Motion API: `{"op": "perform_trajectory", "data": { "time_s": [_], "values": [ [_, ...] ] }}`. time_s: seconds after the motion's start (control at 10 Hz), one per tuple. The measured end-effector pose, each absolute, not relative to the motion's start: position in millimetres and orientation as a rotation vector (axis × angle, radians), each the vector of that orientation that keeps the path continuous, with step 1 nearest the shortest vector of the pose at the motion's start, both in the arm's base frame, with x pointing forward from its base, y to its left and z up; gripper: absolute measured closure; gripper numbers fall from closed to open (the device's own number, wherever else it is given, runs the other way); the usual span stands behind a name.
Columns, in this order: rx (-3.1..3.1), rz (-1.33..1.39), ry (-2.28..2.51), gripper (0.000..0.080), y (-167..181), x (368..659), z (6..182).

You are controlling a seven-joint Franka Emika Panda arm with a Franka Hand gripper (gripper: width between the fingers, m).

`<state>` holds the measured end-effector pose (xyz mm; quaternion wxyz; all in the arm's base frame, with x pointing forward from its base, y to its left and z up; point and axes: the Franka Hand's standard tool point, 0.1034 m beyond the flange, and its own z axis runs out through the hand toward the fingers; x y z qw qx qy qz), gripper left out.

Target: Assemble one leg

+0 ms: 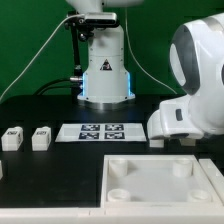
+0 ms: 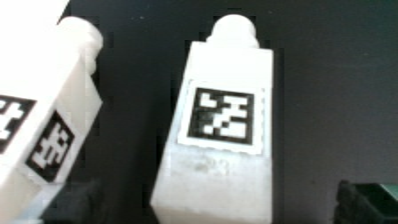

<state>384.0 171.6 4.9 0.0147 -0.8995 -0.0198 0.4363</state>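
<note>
- Exterior view: black table (image 1: 40,108) in front of a green backdrop.
- At twelve o'clock, white robot arm base (image 1: 104,62), upright on the table.
- At three o'clock, bulky white arm housing (image 1: 195,80), close to the camera and hiding the tool end.
- Near the centre, thin flat white marker board (image 1: 100,131) printed with four black tags, flat on the table.
- At nine o'clock, small white stubby block-shaped leg (image 1: 41,137) with a black-and-white tag on its side, lying on the table well apart from the arm housing.
- Just beside it, nearer the nine o'clock edge, a matching twin block (image 1: 12,138).
- At five o'clock, big flat white panel (image 1: 160,180) with round corner sockets, lying flat.
- Wrist view: close-up of a long white tagged post (image 2: 222,120), tag facing the camera, with a rounded peg at one end.
- Beside it, apart across a dark gap, a second white tagged post (image 2: 45,110), tilted relative to the first.
- Dark gripper finger (image 2: 375,203) at the frame's corner, near the first post and not touching it.
- The jaws stand wide apart.
</note>
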Motion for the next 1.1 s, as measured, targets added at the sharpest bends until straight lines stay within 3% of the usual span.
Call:
{"op": "perform_trajectory", "data": {
  "time_s": [0.7,0.9,1.0,1.1],
  "values": [
    [-2.777,1.412,-0.072,0.015,169.2,374.7,2.3],
    [-2.776,1.414,-0.072,0.041,168.9,374.2,2.1],
    [-2.775,1.416,-0.072,0.041,168.8,374.0,2.4],
    [-2.775,1.416,-0.072,0.0505,168.8,374.1,2.3]
  ]
}}
